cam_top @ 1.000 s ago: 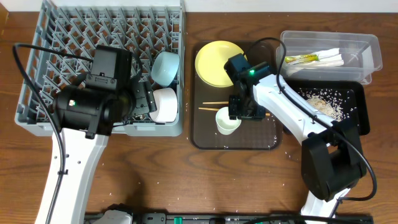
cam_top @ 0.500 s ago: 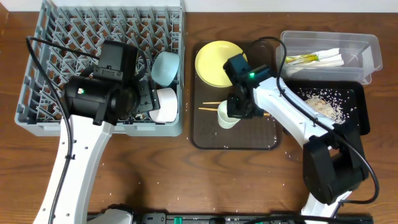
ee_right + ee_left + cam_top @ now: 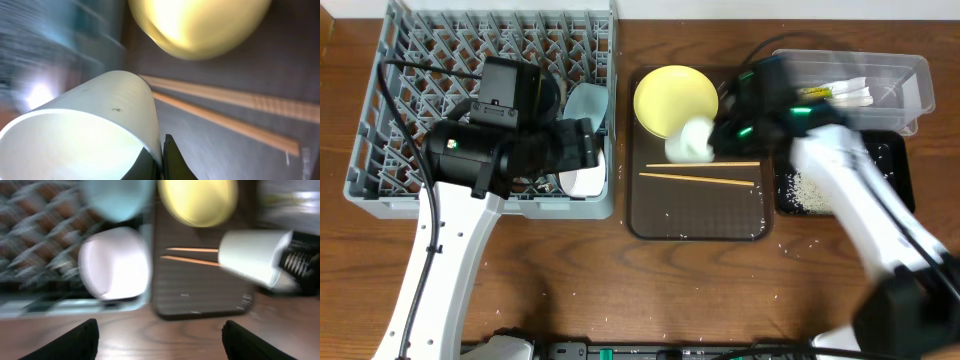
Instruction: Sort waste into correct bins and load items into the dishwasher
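Observation:
My right gripper is shut on the rim of the small white cup and holds it tilted above the brown tray, at the yellow plate's near edge. The pinch on the cup shows in the right wrist view. The chopsticks lie on the tray. My left gripper is open and empty over the grey dish rack's right side. There the light blue bowl and the white bowl sit.
The brown serving tray lies right of the rack. The clear tub at the back right holds the green-yellow wrapper and white napkins. The black tray holds rice scraps. Rice grains are scattered on the table.
My right gripper lifted the cup off the brown tray and carried it back toward the plate, tilting it. My left gripper moved right across the rack toward the bowls.

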